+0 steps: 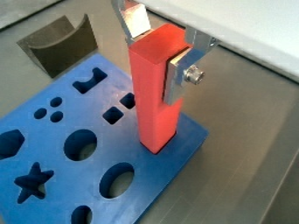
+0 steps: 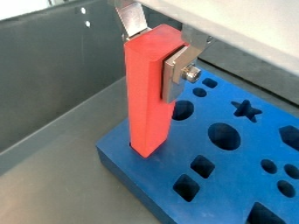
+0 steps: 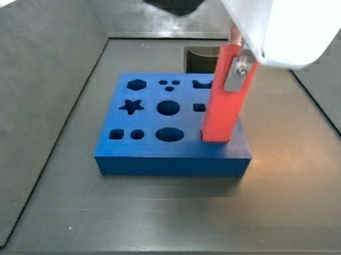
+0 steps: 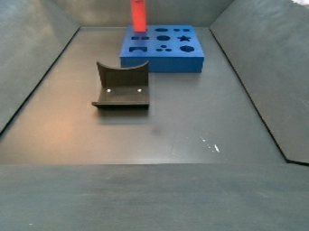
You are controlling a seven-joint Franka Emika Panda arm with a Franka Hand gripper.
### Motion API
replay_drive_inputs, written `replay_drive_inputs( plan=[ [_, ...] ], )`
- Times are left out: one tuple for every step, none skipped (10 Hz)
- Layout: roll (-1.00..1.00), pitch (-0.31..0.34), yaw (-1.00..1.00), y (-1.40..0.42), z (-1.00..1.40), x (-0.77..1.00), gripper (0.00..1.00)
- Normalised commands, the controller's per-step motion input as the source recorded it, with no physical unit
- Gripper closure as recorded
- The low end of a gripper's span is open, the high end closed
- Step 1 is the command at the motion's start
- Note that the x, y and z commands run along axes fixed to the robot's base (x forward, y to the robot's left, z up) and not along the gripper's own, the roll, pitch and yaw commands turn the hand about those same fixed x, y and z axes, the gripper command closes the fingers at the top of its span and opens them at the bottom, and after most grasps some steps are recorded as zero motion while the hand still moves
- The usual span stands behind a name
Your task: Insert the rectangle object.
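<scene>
I see the gripper [image 1: 158, 54] clamped on the upper end of the red-orange rectangle object [image 1: 158, 92], which stands upright, its lower end on the blue block [image 1: 70, 153] near one edge.

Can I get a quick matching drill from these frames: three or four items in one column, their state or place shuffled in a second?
Items:
1. red-orange bar
2. blue block
3. dark grey curved piece
4. claw

States:
A. resting on the floor apart from the block
B. shut, above the block
C. upright, lower end at the block's edge
D. flat on the floor, shaped holes facing up

Pairs: 1-C, 2-D, 3-A, 4-B
</scene>
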Motion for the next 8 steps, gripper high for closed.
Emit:
replay_drive_inputs(
  plan=[
    [0.03,0.023,-0.07,0.00,-0.43,0.00,1.00],
    [0.09,0.044,-0.07,-0.03,-0.51,0.00,1.00],
    [0.08,0.047,-0.09,-0.04,-0.42,0.04,1.00],
    [0.03,0.030,-0.07,-0.02,-0.33,0.07,1.00],
    [0.00,0.016,-0.08,0.00,-0.25,0.05,1.00],
    [0.00,0.036,-0.07,0.00,-0.24,0.08,1.00],
    [0.04,0.041,-0.04,-0.01,-0.34,0.10,1.00],
    [0.02,0.027,-0.01,-0.01,-0.24,0.03,1.00]
  ],
)
